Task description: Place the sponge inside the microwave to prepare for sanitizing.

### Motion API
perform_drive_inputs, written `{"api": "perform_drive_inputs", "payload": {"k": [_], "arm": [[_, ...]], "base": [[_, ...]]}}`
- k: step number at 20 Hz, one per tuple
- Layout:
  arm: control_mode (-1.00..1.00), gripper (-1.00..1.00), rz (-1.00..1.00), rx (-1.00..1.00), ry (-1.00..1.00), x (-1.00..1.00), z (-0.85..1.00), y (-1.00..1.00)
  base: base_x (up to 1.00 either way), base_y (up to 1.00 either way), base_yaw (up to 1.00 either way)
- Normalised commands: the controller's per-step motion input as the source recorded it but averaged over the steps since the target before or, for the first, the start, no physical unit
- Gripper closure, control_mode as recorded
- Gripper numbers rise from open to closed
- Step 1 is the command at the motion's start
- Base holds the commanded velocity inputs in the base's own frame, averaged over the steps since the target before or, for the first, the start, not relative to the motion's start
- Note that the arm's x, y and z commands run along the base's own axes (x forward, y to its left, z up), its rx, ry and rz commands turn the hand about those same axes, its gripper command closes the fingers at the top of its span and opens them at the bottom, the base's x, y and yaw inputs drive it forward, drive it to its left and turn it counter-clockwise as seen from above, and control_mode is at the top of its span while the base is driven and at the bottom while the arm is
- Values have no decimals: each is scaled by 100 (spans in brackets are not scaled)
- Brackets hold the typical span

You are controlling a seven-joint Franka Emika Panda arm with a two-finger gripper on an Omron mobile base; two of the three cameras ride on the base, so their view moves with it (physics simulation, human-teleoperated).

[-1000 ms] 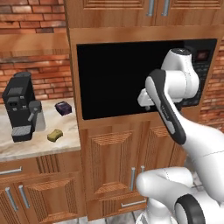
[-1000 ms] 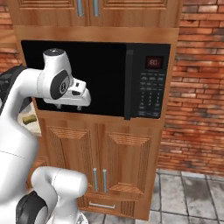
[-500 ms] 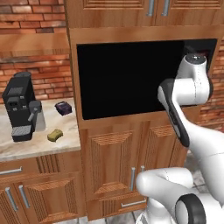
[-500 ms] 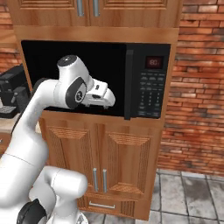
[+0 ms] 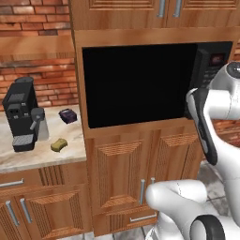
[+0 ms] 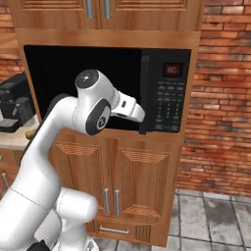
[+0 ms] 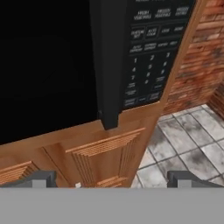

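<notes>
While gripper (image 7: 109, 179) gapes, soft yellow sponge (image 5: 58, 145) lies on counter (image 5: 28, 157).

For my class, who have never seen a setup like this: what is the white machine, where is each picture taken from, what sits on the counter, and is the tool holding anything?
All three pictures are computer-rendered. The white machine is a robot arm on a driving base. Two cameras ride behind it, left and right; the third looks along its tool, whose two dark tips stand wide apart, holding nothing. It faces the microwave, near the door's handle and keypad. The door looks closed. On the counter to the left sit a black coffee machine, a small dark box and the yellow sponge, untouched.
</notes>
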Motion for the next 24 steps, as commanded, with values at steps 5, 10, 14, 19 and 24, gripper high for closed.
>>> {"api": "perform_drive_inputs", "payload": {"k": [5, 10, 14, 19, 24], "arm": [[-100, -100, 4, 4, 0, 15, 0, -26], [-100, -100, 4, 0, 0, 32, 0, -6], [-100, -100, 4, 0, 0, 36, 0, 0], [-100, -100, 1, 0, -7, 40, -7, -13], [-100, -100, 0, 0, -4, 48, 0, -19]], "base": [[0, 0, 0], [0, 0, 0], [0, 0, 0], [0, 0, 0], [0, 0, 0]]}}
